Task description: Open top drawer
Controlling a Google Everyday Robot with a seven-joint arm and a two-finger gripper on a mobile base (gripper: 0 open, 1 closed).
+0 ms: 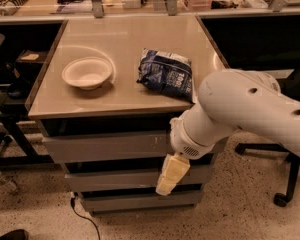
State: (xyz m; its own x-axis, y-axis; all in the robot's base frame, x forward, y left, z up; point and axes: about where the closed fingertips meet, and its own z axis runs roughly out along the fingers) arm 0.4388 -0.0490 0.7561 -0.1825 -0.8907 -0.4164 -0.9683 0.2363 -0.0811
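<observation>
A white arm (250,109) filled the right of the view, its pale end effector (171,176) pointing down before the lower drawer fronts, just below the right end of the top drawer (105,146). On the bench (120,96) sat a white bowl (87,73) and a dark blue bag (166,73), apart
</observation>
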